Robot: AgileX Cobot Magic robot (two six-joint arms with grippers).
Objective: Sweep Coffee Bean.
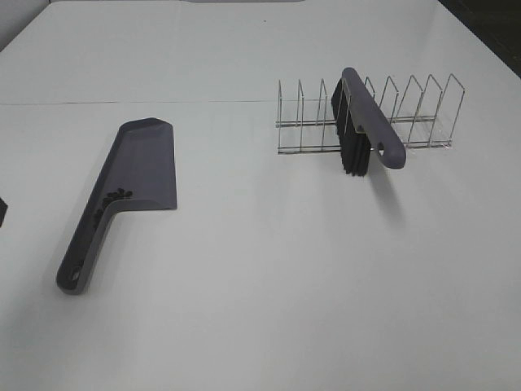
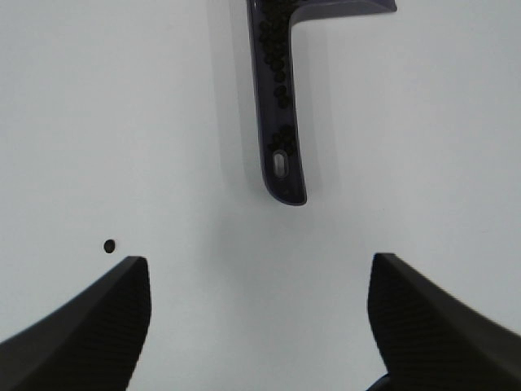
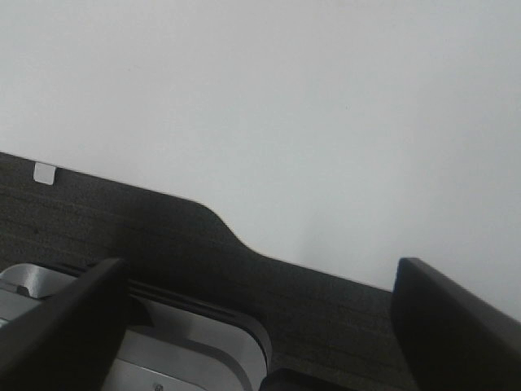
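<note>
A grey-purple dustpan (image 1: 140, 163) lies flat on the white table at the left, handle toward the front. Dark coffee beans (image 1: 116, 195) sit in it where pan meets handle, and along the handle channel (image 2: 277, 49). One loose bean (image 2: 109, 244) lies on the table near the handle's end. A grey brush (image 1: 368, 122) with dark bristles rests across a wire rack (image 1: 415, 114) at the right. My left gripper (image 2: 259, 261) is open and empty, a little short of the handle's end (image 2: 285, 179). My right gripper (image 3: 259, 265) is open and empty over the table's edge.
A dark bit of the left arm (image 1: 2, 213) shows at the left edge of the high view. In the right wrist view a dark surface (image 3: 163, 236) and a metal part (image 3: 187, 342) lie beyond the table's edge. The right arm is out of the high view.
</note>
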